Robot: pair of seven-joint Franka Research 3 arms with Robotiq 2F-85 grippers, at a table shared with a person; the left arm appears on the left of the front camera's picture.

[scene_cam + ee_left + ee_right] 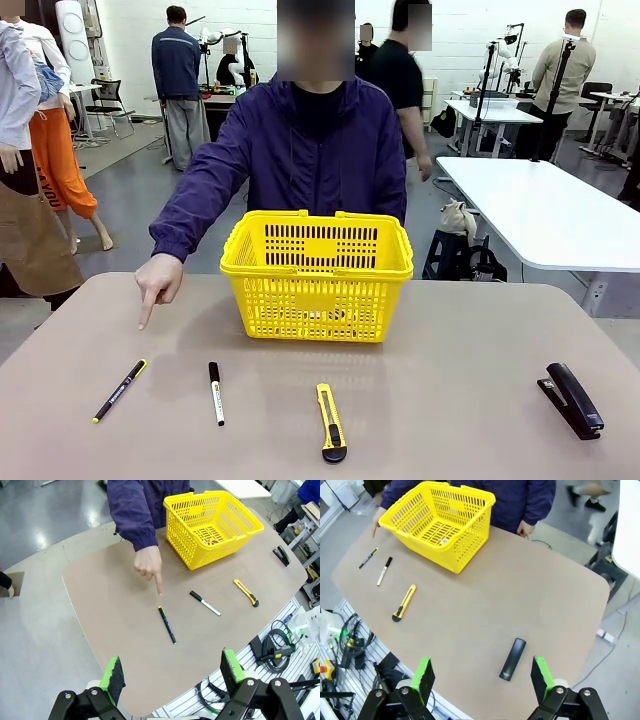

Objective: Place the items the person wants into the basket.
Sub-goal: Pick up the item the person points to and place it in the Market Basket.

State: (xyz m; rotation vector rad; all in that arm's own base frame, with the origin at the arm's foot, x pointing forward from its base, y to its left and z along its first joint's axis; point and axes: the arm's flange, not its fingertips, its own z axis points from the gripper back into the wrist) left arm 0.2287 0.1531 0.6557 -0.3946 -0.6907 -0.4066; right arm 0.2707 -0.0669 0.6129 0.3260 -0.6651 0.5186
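Front view: person's hand (158, 278) points an index finger down at the table (450, 340) just above a slim black pen (120, 390); basket (316, 262) sits mid-table.

Basket is bright yellow plastic with slotted lattice walls and a thick rim, right in front of the person. A small round thing (214, 542) lies on its floor, too small to tell. Along the near edge, left to right: pen with yellow-green ends, white marker (216, 393) with black cap, yellow-and-black knife (331, 422), blocky black stapler (571, 400) far right. All lie flat, well apart, on the matte tan table. Left wrist view: left gripper (172, 669) has its rough green pads spread wide and empty, over the table edge near the pen. Right wrist view: right gripper (482, 672) is likewise spread and empty, with the stapler just beyond.
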